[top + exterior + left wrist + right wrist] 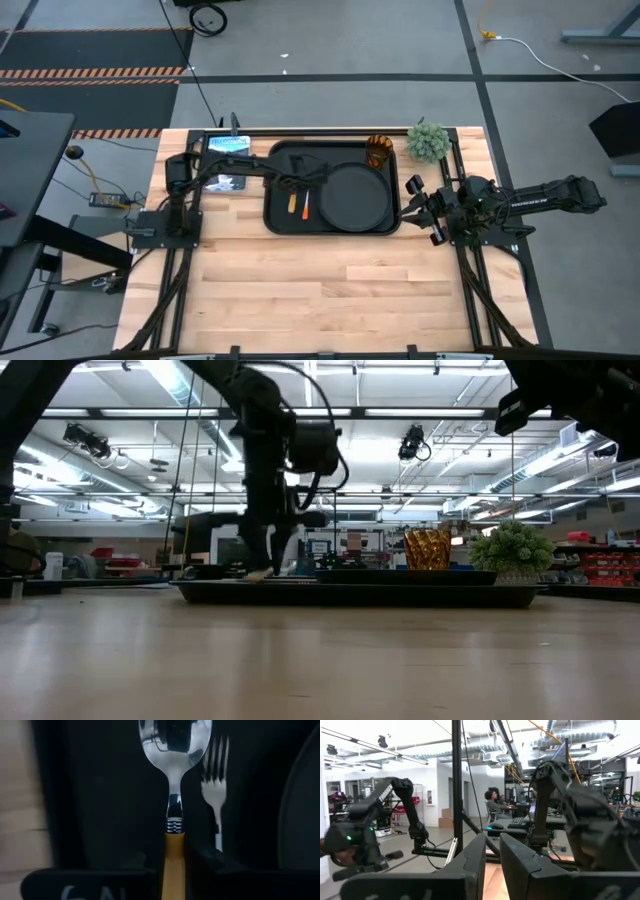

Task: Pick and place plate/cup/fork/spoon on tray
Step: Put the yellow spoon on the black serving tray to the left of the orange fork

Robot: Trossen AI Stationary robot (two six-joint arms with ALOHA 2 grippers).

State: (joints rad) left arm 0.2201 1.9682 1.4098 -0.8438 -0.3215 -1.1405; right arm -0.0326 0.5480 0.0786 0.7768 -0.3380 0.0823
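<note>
The black tray [330,231] lies at the table's far middle. On it are the round black plate [352,197], the amber cup [379,151] standing in its far right corner, and the fork [216,785] lying beside the spoon [175,750]. My left gripper [173,862] reaches down onto the tray's left part [299,186] and is shut on the spoon. My right gripper [412,203] hovers right of the tray, nearly closed and empty. My left gripper pinches the spoon's orange-yellow handle [173,851] between its two fingers, close to where the handle meets the silver neck. The fingers come from above, pointing down. The spoon lies level along the tray floor, parallel to the fork; whether it rests on the floor I cannot tell.
A small green plant [428,140] stands at the table's far right, just beyond the tray's corner and the cup. One flat, picture-covered item lies at the far left by my left arm's base. Bare wood [330,290] fills the table's near half.
</note>
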